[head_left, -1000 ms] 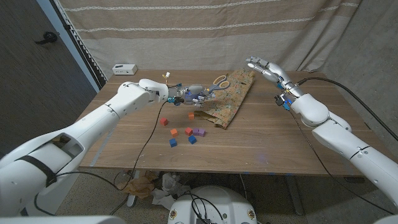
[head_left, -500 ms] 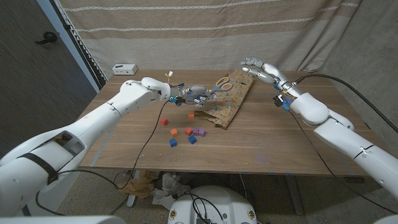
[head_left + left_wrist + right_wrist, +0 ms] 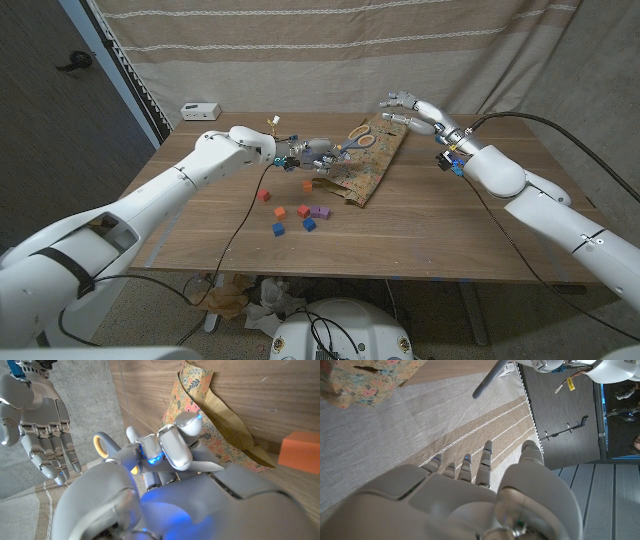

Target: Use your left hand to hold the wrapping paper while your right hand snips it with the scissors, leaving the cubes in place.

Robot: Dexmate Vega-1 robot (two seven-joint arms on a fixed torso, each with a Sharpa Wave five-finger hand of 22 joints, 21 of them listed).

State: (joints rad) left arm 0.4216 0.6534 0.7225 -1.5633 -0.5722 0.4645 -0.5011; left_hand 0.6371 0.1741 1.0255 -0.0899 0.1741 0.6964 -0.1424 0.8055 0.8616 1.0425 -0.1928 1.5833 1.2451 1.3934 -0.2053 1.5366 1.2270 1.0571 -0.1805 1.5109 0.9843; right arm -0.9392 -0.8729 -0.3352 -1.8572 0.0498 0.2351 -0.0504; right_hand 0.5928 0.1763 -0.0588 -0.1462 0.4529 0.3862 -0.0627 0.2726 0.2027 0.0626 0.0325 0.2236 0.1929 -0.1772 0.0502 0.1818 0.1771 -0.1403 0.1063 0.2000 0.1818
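Note:
The floral wrapping paper (image 3: 372,160) lies crumpled at the table's back middle, its brown underside folded up at the near edge (image 3: 210,425). My left hand (image 3: 310,155) is at the paper's left edge, fingers curled (image 3: 172,447) around the blade end of the scissors (image 3: 350,141). Their orange handles (image 3: 360,132) stick out over the paper. My right hand (image 3: 405,105) hovers with fingers spread above the paper's far edge, a short way from the handles, holding nothing (image 3: 42,435). Several small cubes, red (image 3: 264,195), orange (image 3: 303,211), purple (image 3: 319,212) and blue (image 3: 279,229), sit in front of the paper.
A small white box (image 3: 200,111) stands at the table's back left corner. A striped curtain (image 3: 300,50) hangs right behind the table. Black cables (image 3: 520,125) trail from my right arm. One orange cube (image 3: 308,185) lies close under my left hand.
My right hand has moved left along the paper's far edge toward the scissors' handles. My left hand has shifted slightly right with the scissors. The cubes have not moved.

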